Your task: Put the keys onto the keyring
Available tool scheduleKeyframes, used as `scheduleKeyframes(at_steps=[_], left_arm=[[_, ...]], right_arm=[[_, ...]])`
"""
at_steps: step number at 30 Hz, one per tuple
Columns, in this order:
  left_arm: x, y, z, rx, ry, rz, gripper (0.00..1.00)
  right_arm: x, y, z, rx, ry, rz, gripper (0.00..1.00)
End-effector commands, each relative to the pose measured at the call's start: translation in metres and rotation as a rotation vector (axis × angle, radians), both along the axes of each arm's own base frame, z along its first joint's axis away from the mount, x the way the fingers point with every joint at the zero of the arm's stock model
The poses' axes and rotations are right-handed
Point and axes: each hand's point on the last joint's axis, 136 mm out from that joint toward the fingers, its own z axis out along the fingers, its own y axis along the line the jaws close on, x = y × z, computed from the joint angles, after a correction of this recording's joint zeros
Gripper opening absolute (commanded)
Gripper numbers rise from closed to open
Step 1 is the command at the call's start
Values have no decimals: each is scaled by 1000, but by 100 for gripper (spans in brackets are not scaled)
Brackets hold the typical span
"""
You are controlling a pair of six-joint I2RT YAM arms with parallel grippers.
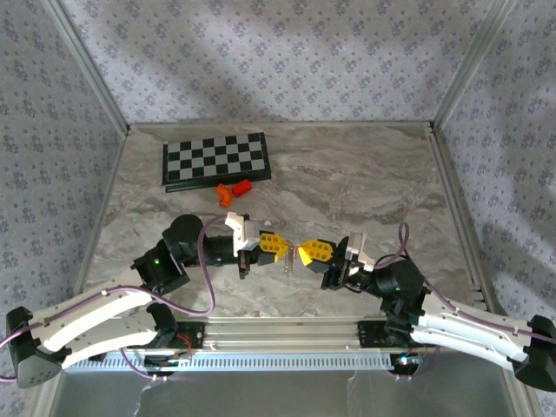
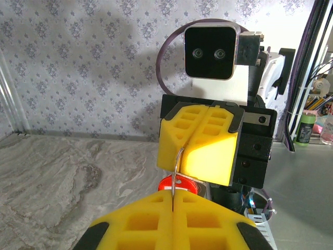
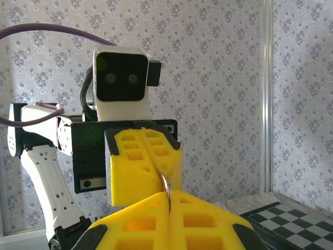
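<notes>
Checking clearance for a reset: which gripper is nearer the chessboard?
Left. The left gripper lies near-side of the chessboard, past its right end; the right gripper faces it tip to tip, further right, so farther from the board.

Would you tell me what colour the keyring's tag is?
The tag is red, best in the left wrist view.

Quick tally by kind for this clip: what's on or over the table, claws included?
Checkerboard: 1
Orange and red blocks: 2
Keyring, its wire pinched by both claws: 1
Claws: 2, left claw and right claw
Keys: too small to tell, not counted
Total: 6
</notes>
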Motion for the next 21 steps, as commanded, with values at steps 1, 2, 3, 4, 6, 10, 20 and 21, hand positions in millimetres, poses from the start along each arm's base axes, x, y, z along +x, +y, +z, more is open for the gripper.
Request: scheduleKeyframes(at_steps=[1, 2, 3, 4, 6, 10, 20, 21], left_arm=[[-7, 3, 20, -66, -37, -23, 0], [-7, 3, 19, -66, -37, -23, 0], [-7, 3, 19, -67, -36, -22, 0], [-7, 3, 19, -66, -35, -23, 0], [-7, 3, 18, -65, -33, -23, 0], [-6, 3, 18, -65, -34, -20, 0], [-6, 1, 17, -63, -33, -23, 0], [-6, 2, 17, -63, -34, -22, 0]], right_arm=[[-1, -4, 5, 23, -22, -14, 0], [-1, -4, 5, 24, -23, -13, 0], [-1, -3, 5, 23, -23, -13, 0], [-1, -3, 4, 22, -22, -12, 0], [-1, -3, 3, 19, -22, -11, 0], [-1, -3, 2, 17, -20, -15, 0], [-1, 0, 0, 8, -21, -8, 0], [-1, 0, 1, 9, -22, -8, 0]])
